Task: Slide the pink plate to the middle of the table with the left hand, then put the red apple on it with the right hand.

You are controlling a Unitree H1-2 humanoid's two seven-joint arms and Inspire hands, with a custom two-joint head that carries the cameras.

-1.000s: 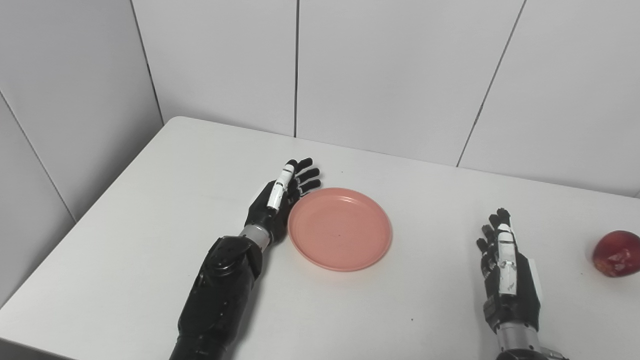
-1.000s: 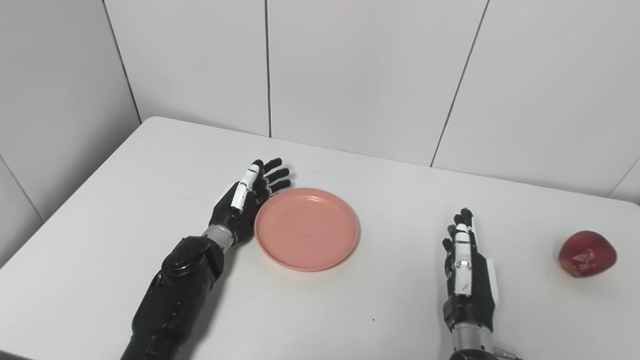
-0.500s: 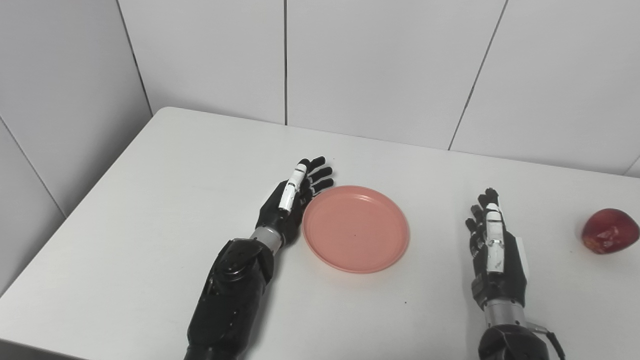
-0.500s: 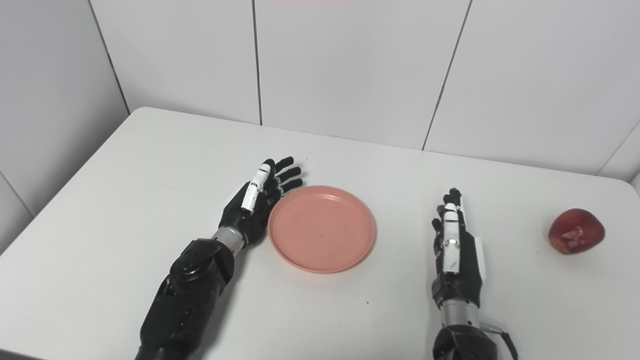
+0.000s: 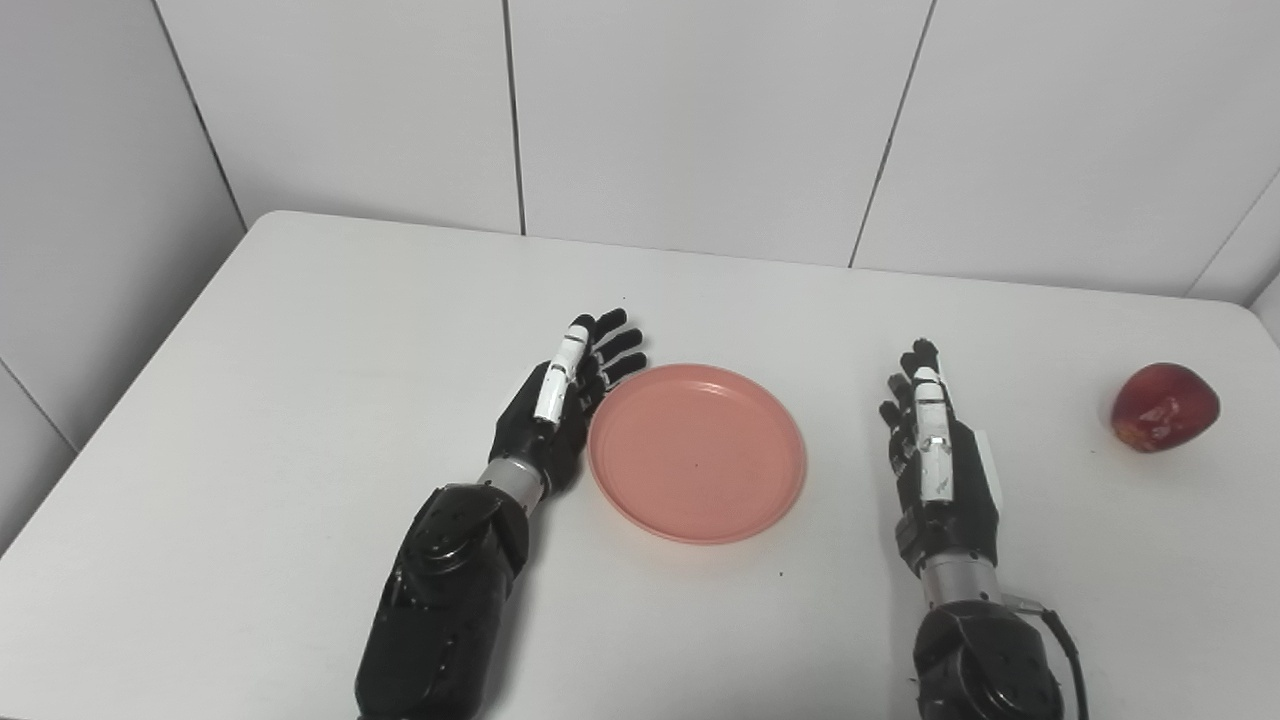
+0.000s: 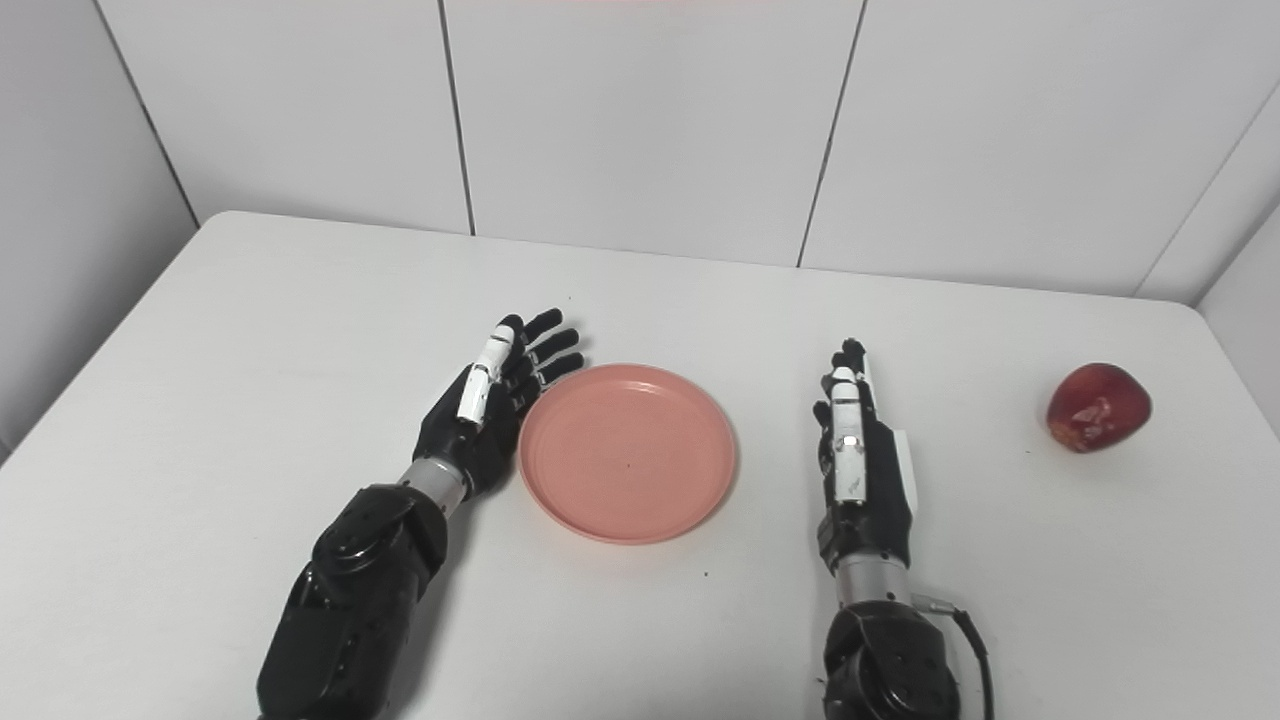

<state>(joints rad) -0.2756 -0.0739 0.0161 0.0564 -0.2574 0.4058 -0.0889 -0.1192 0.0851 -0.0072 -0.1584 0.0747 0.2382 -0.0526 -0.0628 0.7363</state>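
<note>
Pink plate point(image 5: 697, 453) is seen lying flat near the table's point(image 5: 300, 400) middle, with the left hand point(image 5: 558, 412) set edge-on against its left rim, fingers spread and nothing held, as is judged suited to pushing. Right of the plate, the right hand point(image 5: 938, 468) is held empty, fingers straight. The red apple point(image 5: 1164, 407) is well apart, far right, with nothing between.
</note>
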